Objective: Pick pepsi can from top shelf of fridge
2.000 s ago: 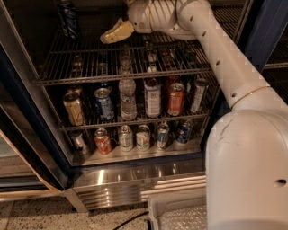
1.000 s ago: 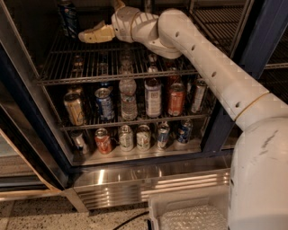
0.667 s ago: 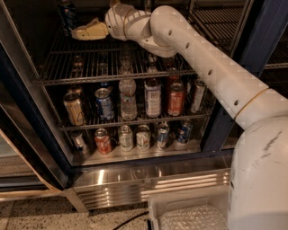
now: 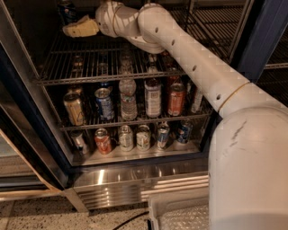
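Inside the fridge [image 4: 135, 173], the top shelf [image 4: 112, 77] is a wire rack running left to right. The pepsi can [image 4: 67, 11] stands on it at the far left, and the gripper [image 4: 75, 28] hangs just near of that can, above the bars. On the middle rack [image 4: 135, 120] stand a gold can [image 4: 74, 108], a blue can [image 4: 104, 103], a clear bottle [image 4: 128, 99], a labelled bottle [image 4: 153, 96] and an orange-red can [image 4: 176, 99] in a row. A row of smaller cans, one of them a red can [image 4: 103, 140], stands on the steel base [image 4: 135, 155].

Matt gripper [image 4: 75, 28] over metal-wire top shelf [image 4: 103, 77]
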{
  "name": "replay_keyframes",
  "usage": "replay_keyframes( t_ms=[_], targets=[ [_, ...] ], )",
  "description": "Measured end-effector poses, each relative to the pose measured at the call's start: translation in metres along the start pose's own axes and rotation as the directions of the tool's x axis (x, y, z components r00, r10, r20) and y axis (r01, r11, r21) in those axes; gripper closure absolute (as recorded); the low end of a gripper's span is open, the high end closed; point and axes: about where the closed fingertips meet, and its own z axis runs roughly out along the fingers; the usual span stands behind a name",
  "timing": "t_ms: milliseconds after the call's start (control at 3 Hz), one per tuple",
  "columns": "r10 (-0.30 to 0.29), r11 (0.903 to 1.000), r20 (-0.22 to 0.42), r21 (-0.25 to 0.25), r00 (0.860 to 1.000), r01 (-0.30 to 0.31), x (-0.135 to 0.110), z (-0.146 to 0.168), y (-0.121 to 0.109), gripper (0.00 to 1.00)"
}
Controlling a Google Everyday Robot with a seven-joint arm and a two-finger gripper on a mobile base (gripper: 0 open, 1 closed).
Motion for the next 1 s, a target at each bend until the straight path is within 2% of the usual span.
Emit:
replay_keyframes(
  t_ms=[333,667,1000],
  targets=[
    [0.011,0.9999,-0.092,-0.007,0.996,-0.012,-0.003,0.024,-0.006,0.00],
    [0.012,0.9999,-0.092,-0.007,0.996,-0.012,-0.003,0.024,-0.006,0.00],
    [0.064,0.9979,-0.100,0.017,0.993,-0.063,0.009,0.031,0.000,0.00]
  ],
)
